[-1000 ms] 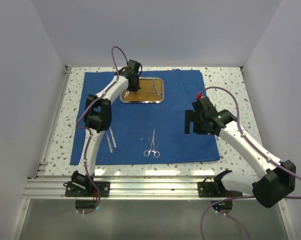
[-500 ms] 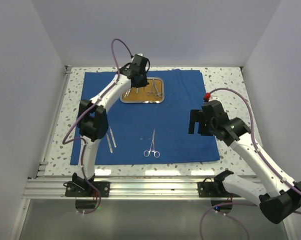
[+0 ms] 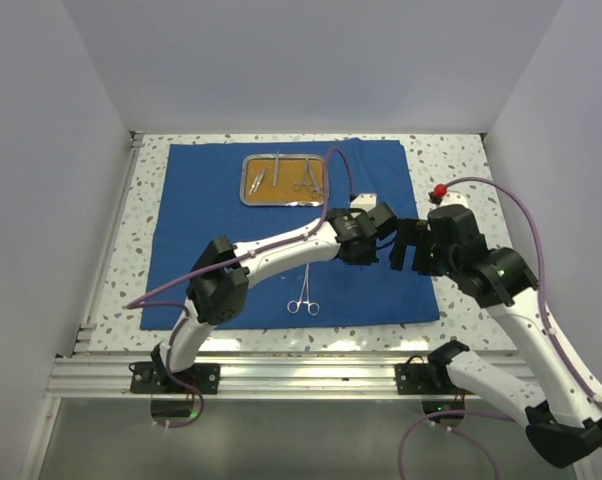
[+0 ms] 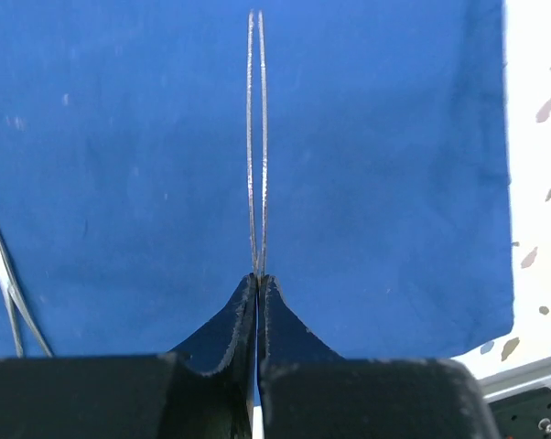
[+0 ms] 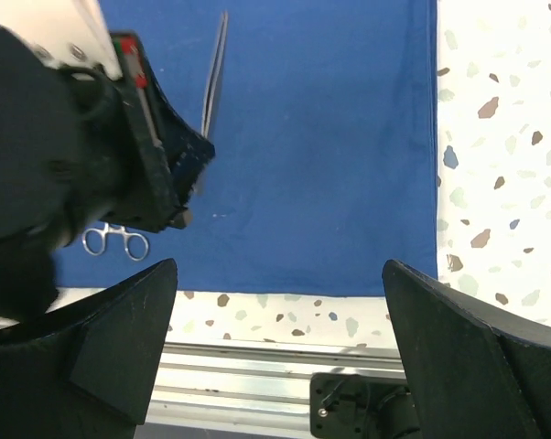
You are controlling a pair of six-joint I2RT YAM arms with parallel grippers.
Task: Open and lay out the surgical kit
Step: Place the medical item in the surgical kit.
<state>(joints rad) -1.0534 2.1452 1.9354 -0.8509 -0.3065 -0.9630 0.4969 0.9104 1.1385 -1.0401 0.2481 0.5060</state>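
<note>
The royal-blue cloth (image 3: 221, 215) lies spread on the table. The steel tray (image 3: 284, 181) with an orange-brown inside sits at its far middle and holds several silvery instruments. A ring-handled clamp (image 3: 303, 291) lies on the cloth's near middle and also shows in the right wrist view (image 5: 116, 242). My left gripper (image 3: 369, 240) reaches across to the cloth's right part. It is shut on thin tweezers (image 4: 255, 137), held above the cloth (image 4: 394, 165); they also show in the right wrist view (image 5: 213, 78). My right gripper (image 3: 410, 254) is open and empty, right beside the left gripper (image 5: 156, 165), over the cloth's right edge.
The speckled tabletop (image 3: 461, 180) shows right of the cloth and along its near edge (image 5: 495, 137). The aluminium rail (image 3: 301, 375) runs along the table's front. White walls stand close on three sides. The left arm (image 3: 271, 255) lies across the cloth's middle.
My left arm has swung from over the tray to the cloth's right near part, carrying the tweezers. My right gripper has shifted a little right and risen.
</note>
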